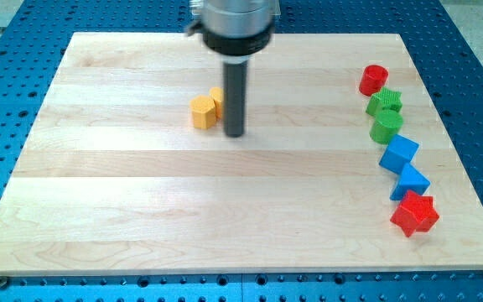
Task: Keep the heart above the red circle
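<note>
My tip (235, 133) rests on the board in the upper middle of the view. A yellow hexagon block (203, 111) lies just to its left. A second yellow block (216, 96), partly hidden behind the rod, sits right of the hexagon; its shape cannot be made out. The red circle (373, 80) lies far to the view's right near the top, well apart from the tip.
Below the red circle, a column runs down the view's right: a green star-like block (385, 102), a green round block (386, 126), a blue block (399, 154), another blue block (411, 181) and a red star (414, 214). The wooden board (141, 210) sits on a blue perforated table.
</note>
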Tool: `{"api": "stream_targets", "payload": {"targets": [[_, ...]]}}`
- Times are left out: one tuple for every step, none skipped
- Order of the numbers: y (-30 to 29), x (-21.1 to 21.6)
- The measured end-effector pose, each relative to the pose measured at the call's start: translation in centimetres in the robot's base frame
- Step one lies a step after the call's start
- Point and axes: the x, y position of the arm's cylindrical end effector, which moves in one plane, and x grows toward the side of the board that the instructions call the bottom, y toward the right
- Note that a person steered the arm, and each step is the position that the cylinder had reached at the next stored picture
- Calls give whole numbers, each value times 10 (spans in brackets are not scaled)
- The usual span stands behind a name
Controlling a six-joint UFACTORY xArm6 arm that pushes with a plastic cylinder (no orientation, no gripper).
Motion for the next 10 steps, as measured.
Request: {"api": "stream_targets", "payload": {"targets": [[9, -31], [9, -74], [7, -81], [-8, -111], [-19, -123], [-57, -123], [-59, -124], [-59, -134], [-54, -128], [-36, -140]]}}
